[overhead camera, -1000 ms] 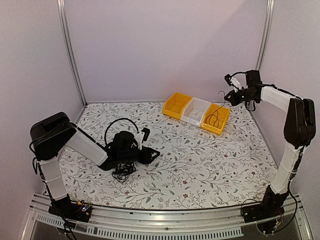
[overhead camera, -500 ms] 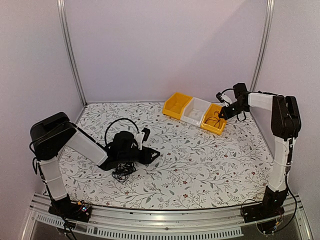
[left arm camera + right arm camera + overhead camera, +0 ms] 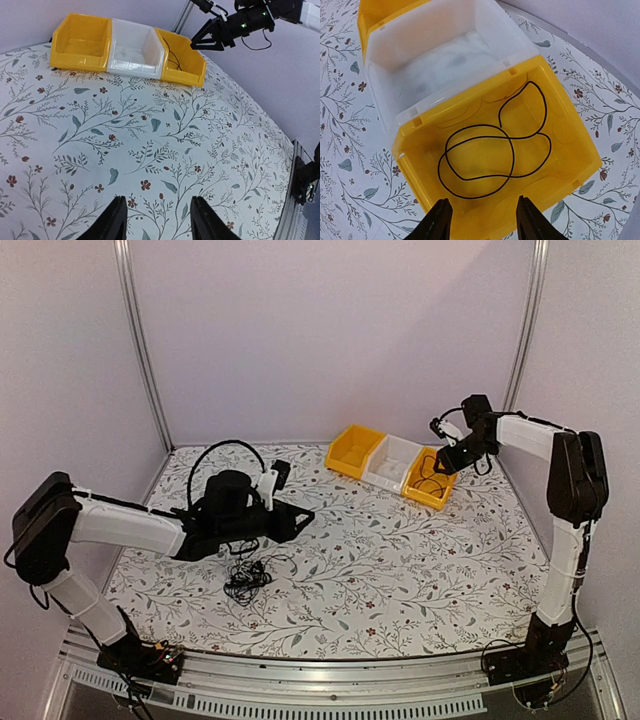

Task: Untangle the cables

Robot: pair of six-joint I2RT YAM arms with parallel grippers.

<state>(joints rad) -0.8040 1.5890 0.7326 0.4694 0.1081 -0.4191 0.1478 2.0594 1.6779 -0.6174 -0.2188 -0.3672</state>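
Note:
A clump of thin black cables [image 3: 246,580] lies on the flowered table, in front of the left arm. My left gripper [image 3: 298,521] hangs above the table, behind and to the right of the clump. It is open with nothing between its fingers [image 3: 116,223]; the wrist view shows only bare tabletop under the left gripper [image 3: 159,221]. One loose cable [image 3: 496,145] lies looped inside the right yellow bin [image 3: 570,135]. My right gripper [image 3: 485,221] hovers open just above that bin [image 3: 432,480], empty. In the top view the right gripper [image 3: 445,464] is at the bin's far edge.
Three bins stand in a row at the back: a yellow bin [image 3: 354,450], a white bin [image 3: 390,462] and the right yellow one. The white bin [image 3: 445,55] has nothing in it. Metal frame posts [image 3: 140,350] rise at the back corners.
My right gripper came down over the right yellow bin and opened; the cable it held now lies in the bin. The left arm rose and moved back from the clump.

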